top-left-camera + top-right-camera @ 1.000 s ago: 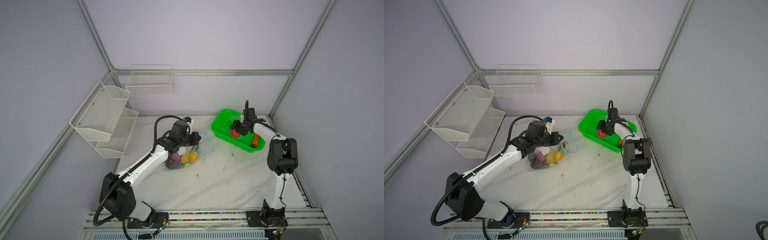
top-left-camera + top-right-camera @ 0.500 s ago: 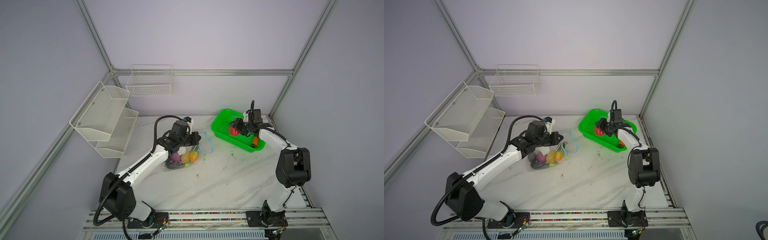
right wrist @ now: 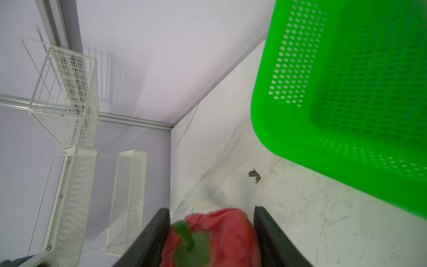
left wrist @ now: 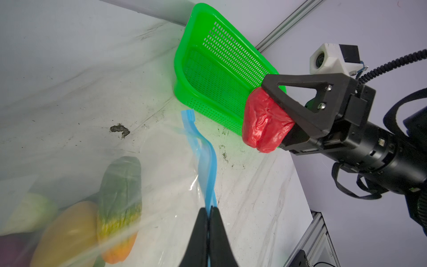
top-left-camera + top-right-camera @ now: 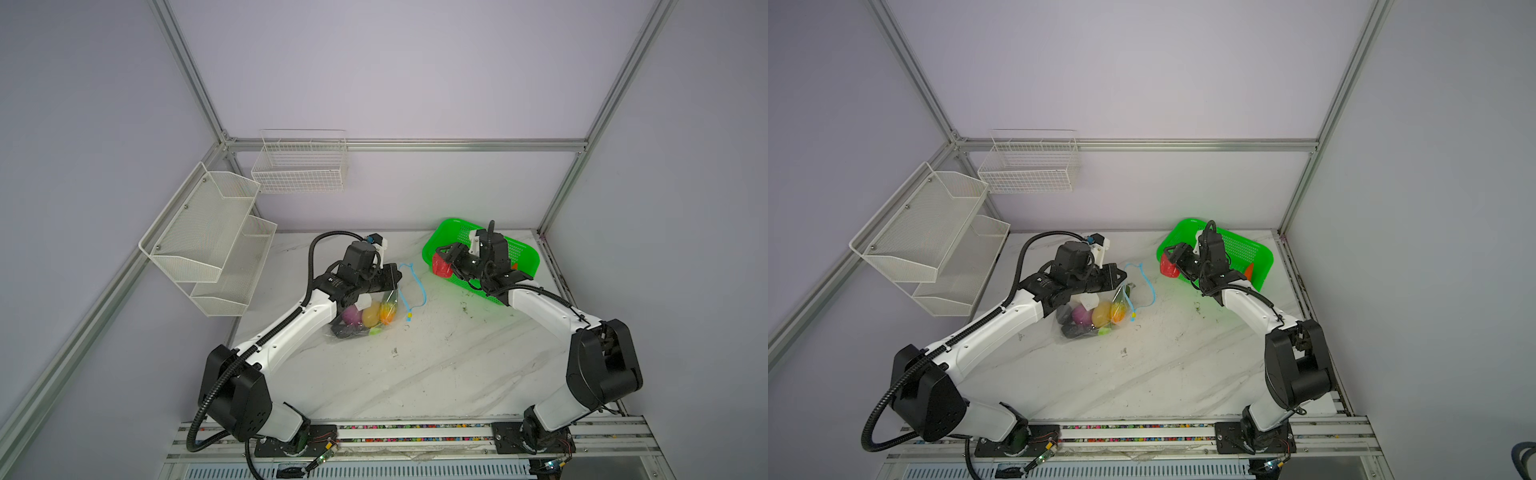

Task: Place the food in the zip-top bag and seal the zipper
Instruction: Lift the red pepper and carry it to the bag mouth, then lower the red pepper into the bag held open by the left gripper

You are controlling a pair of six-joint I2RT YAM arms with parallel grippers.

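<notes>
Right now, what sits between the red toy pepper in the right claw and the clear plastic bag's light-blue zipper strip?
Only bare marble tabletop separates the red toy pepper from the light-blue zipper strip; the left wrist view shows it.

The left arm stretches forward with its elbow low, and the left gripper [image 4: 209, 211] is pinched tight on the zipper [image 4: 209, 161]. The right arm folds at the elbow, forearm reaching inward. The right gripper [image 3: 211, 213] clamps a red pepper [image 4: 263, 124] between parted jaws.
</notes>
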